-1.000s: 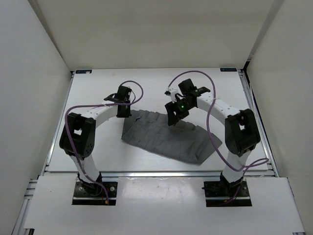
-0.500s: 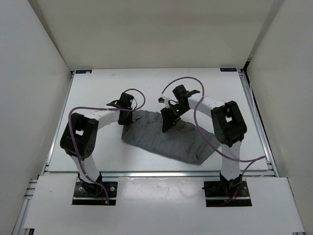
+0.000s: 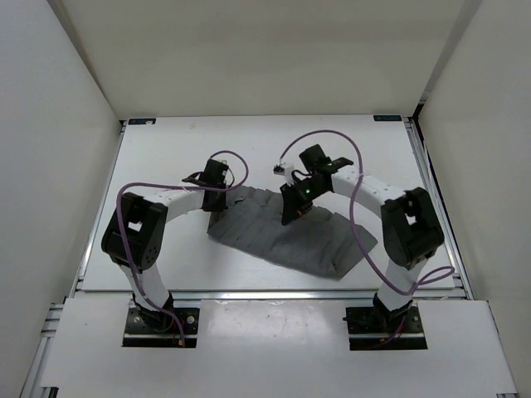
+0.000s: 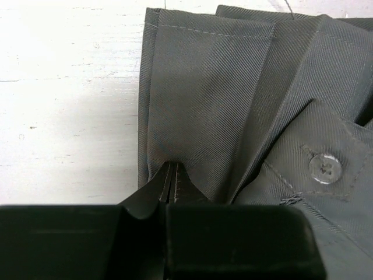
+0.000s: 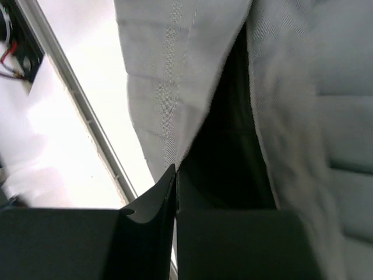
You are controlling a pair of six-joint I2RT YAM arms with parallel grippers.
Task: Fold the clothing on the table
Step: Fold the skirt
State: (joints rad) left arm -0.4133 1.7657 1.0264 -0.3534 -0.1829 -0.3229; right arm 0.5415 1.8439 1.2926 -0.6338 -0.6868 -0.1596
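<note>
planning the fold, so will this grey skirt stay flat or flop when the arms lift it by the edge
Likely floppy: the skirt is thin cloth lying in soft pleats, so it should drape from wherever the left gripper pinches it. Probably light too, given how thin the folds look. The pleats may spread or bunch if dragged across the table.

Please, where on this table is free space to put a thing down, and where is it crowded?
Free: the wide far strip of the table between the skirt and the back wall; a narrower strip between the skirt and the front rail. Crowded: the middle, where the left pincer and right pincer both grip the skirt.
</note>
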